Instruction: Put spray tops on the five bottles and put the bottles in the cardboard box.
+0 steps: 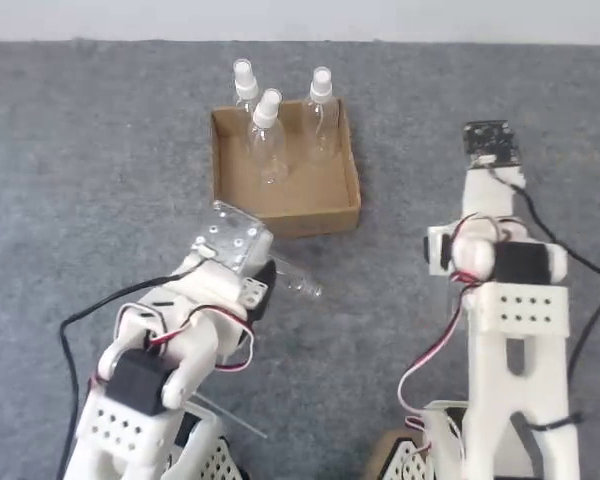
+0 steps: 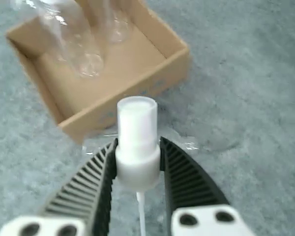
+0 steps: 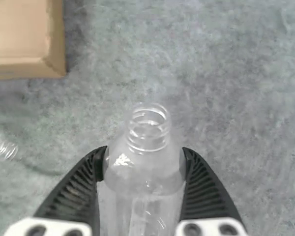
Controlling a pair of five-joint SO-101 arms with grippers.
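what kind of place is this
Probably a hobby or lab robot workbench: two white plastic robot arms with loose wiring, a grey felt-like tabletop, and a small open brown cardboard box holding capped clear plastic spray bottles.

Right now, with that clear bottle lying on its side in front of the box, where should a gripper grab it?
Probably around the middle of the bottle, coming straight down from above and closing across its width. It lies flat on the carpet, so only its top and sides are free, and the round body offers more to hold than the narrow threaded neck.
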